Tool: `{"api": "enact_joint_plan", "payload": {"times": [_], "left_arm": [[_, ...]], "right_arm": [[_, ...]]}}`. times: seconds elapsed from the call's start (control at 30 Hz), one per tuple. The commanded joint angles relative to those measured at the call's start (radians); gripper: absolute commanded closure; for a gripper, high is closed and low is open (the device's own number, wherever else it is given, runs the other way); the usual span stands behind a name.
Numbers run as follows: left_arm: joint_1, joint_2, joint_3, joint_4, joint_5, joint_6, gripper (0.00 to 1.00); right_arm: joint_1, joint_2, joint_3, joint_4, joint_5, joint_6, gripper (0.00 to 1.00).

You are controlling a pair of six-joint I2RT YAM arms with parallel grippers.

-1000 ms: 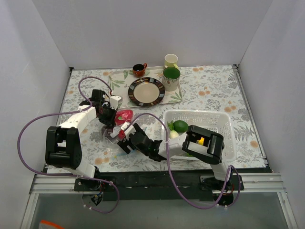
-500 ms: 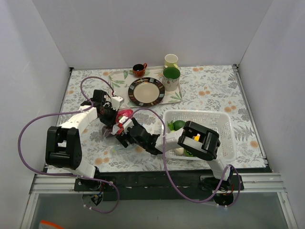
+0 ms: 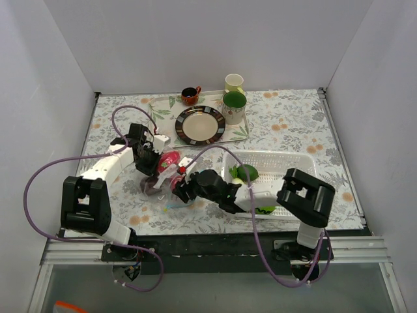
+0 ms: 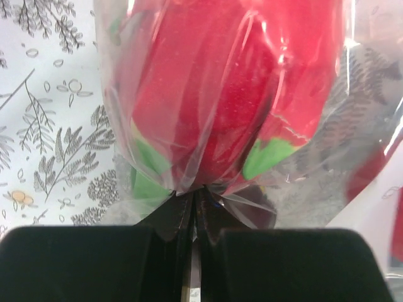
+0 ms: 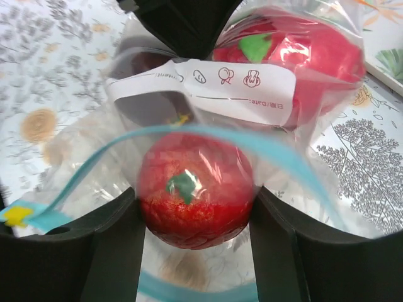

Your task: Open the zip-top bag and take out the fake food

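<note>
Clear blue-zipped bag [image 4: 359,94] pinched by left gripper [image 4: 192,211] may be yanked free if snagged by red toy fruit [image 5: 195,170] clamped in right gripper [image 5: 196,217]

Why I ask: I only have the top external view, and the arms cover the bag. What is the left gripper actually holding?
Observer: The left gripper is shut on a fold of the zip-top bag, pinching clear film only, not food.
Operator: And the right one?
Observer: The right gripper is closed against both sides of a red toy fruit with a green top.
Operator: Is that fruit out of the bag yet?
Observer: It doesn't look so. Shiny film lies over it, and the blue zip strip arcs across just above it.
</note>
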Motion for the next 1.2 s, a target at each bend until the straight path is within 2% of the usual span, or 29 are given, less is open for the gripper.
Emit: {"api": "enact_joint_plan", "payload": {"times": [0.0,0.2,0.33,0.43,0.6,0.67,0.77,0.8,0.93,0.97,1.07,1.1,1.17], "left_arm": [[-0.001,-0.022,0.044,-0.121,-0.08,-0.02,1.0],[0.004,-0.046,0.098,-0.122,-0.138,-0.013,1.0],[0.009,-0.045,0.145,-0.125,-0.15,-0.014,1.0],[0.009,-0.031,0.226,-0.177,-0.105,-0.036,1.0],[0.009,-0.032,0.354,-0.271,0.02,-0.076,1.0],[0.009,-0.037,0.382,-0.294,0.066,-0.083,1.0],[0.009,-0.048,0.401,-0.316,0.099,-0.097,1.0],[0.009,-0.051,0.408,-0.322,0.112,-0.103,1.0],[0.009,-0.053,0.47,-0.383,0.213,-0.126,1.0],[0.007,-0.049,0.512,-0.398,0.231,-0.129,1.0],[0.007,-0.045,0.576,-0.455,0.299,-0.145,1.0],[0.006,-0.048,0.607,-0.464,0.31,-0.146,1.0],[0.006,-0.057,0.627,-0.486,0.327,-0.148,1.0]], "right_arm": [[0.006,-0.165,-0.116,0.031,-0.057,0.079,0.84],[0.023,-0.327,-0.244,-0.069,-0.079,0.118,0.87],[0.024,-0.467,-0.301,-0.203,-0.068,0.138,0.87],[0.026,-0.622,-0.305,-0.303,0.025,0.138,0.9],[0.021,-0.853,-0.296,-0.521,0.383,0.171,0.98],[0.015,-0.872,-0.276,-0.583,0.531,0.191,0.99],[-0.005,-0.825,-0.217,-0.837,0.735,0.326,0.99],[-0.014,-0.776,-0.171,-0.999,0.765,0.375,0.99],[-0.028,-0.649,-0.112,-1.252,0.84,0.59,0.99],[-0.029,-0.622,-0.102,-1.284,0.849,0.637,0.95],[-0.034,-0.543,-0.062,-1.351,0.863,0.682,0.63],[-0.035,-0.514,-0.051,-1.361,0.863,0.696,0.35],[-0.037,-0.493,-0.025,-1.368,0.869,0.696,0.13]]}}
